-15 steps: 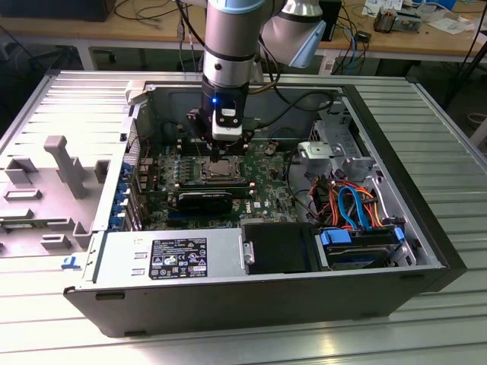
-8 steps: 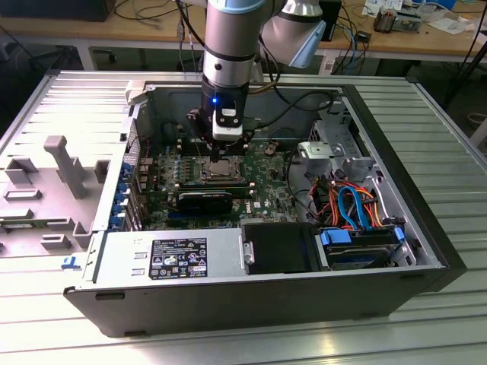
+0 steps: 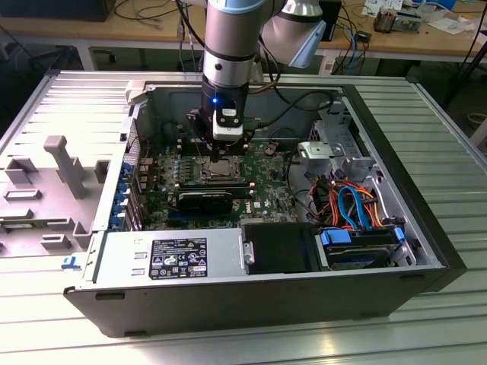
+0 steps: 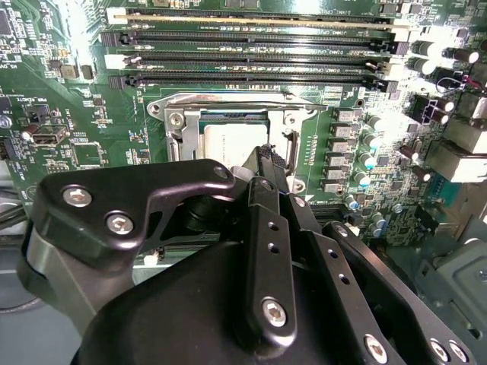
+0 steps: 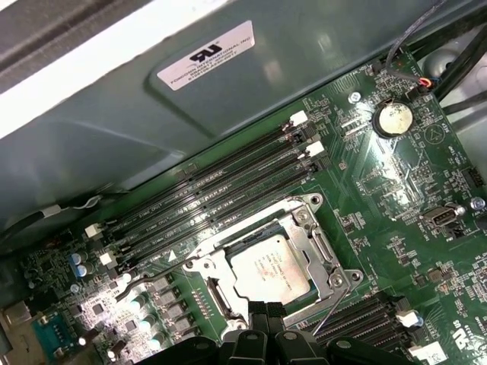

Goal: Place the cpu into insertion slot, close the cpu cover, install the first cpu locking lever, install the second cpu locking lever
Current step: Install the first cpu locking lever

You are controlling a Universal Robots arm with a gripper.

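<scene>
cpu [image 5: 270, 268] seated in insertion slot [image 5: 215, 298]; cpu cover [image 5: 323, 247] down over it. Gripper [image 3: 227, 147], pinched together and empty, sits at slot's 12 o'clock in exterior view. Judged: first-lever stage; wire lever [image 5: 335, 304] needs pressing under its catch.

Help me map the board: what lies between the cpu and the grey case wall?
Parallel long dark memory slots run between the cpu and the case wall, seen in the first wrist view.

cpu [image 4: 228, 141] edge (nearest) behind gripper [image 4: 266, 160]
</scene>
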